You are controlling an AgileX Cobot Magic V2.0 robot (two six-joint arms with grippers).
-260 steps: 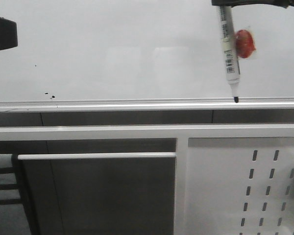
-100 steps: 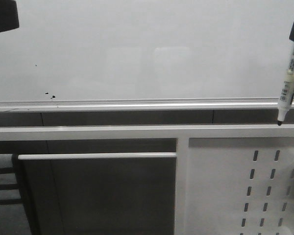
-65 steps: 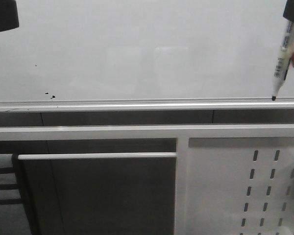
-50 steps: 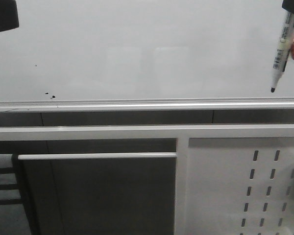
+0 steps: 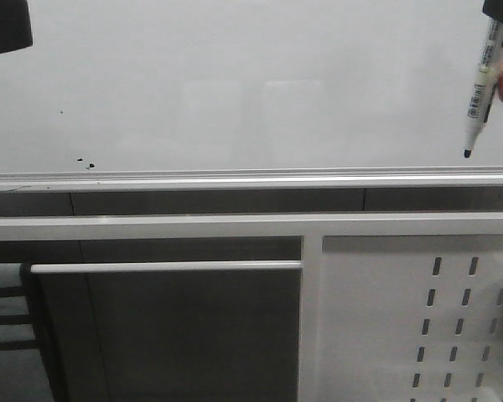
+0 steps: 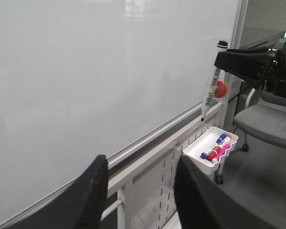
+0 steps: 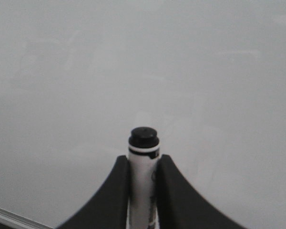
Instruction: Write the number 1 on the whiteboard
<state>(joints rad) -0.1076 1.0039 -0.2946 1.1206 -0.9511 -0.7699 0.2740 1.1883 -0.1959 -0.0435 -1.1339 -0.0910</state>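
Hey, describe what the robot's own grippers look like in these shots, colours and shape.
Both grippers are matte black. The left gripper has two broad, curved fingers with rounded tips. The right gripper has matching smooth black fingers that flare outward toward the base. No cables or markings are visible on them.

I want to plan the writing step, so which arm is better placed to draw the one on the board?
The right. Its gripper is shut on the marker, tip pointing down in front of the whiteboard. The left gripper is open, holds nothing, and no stroke shows yet.
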